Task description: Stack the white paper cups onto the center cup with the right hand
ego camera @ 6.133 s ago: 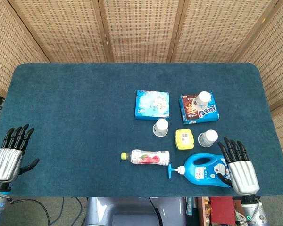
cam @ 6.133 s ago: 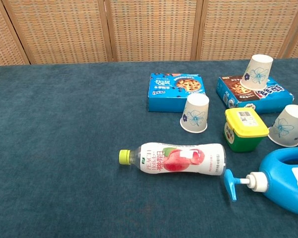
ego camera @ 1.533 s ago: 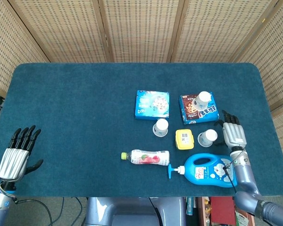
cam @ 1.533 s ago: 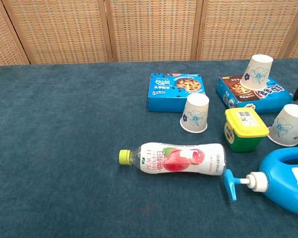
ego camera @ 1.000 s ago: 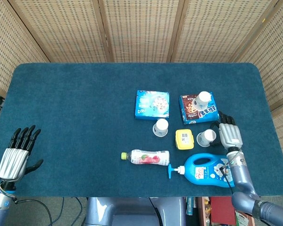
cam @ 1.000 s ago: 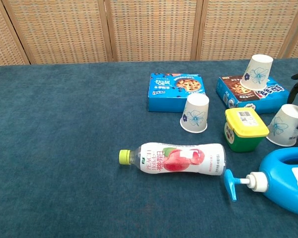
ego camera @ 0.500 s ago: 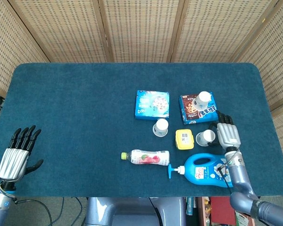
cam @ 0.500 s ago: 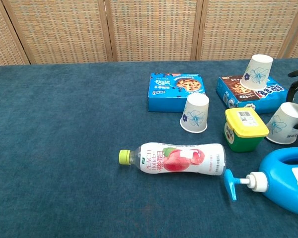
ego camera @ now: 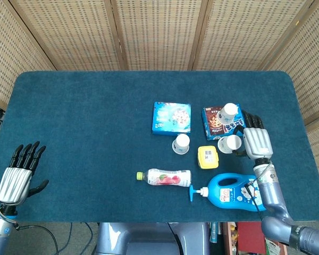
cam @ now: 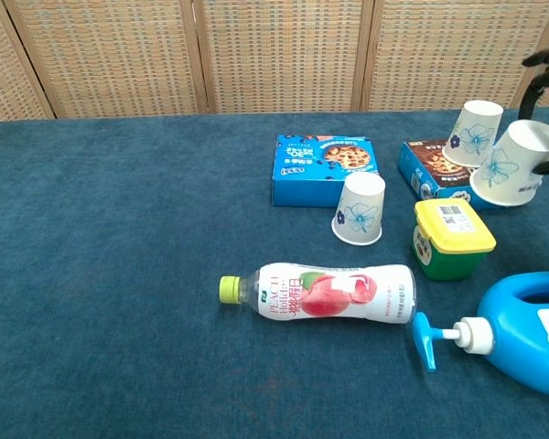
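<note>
Three white paper cups with a blue flower print stand upside down. The center cup [ego camera: 181,143] [cam: 360,209] sits on the blue cloth. A second cup [ego camera: 229,112] [cam: 474,133] rests flat on the brown snack box [ego camera: 215,125]. My right hand [ego camera: 255,142] grips the third cup [ego camera: 227,144] [cam: 515,163] from its right side and holds it tilted above the table, beside the brown box. In the chest view only dark fingertips [cam: 545,60] show at the right edge. My left hand [ego camera: 16,175] hovers open at the table's front left corner.
A blue cookie box [ego camera: 171,117] lies behind the center cup. A yellow-lidded green tub [ego camera: 208,157] stands just right of it. In front lie a peach drink bottle [ego camera: 165,177] and a blue pump bottle [ego camera: 231,191]. The table's left half [ego camera: 85,133] is bare blue cloth.
My right hand came forward to the rightmost cup, closed round it and lifted it off the cloth, up and toward the brown box. The left hand kept still.
</note>
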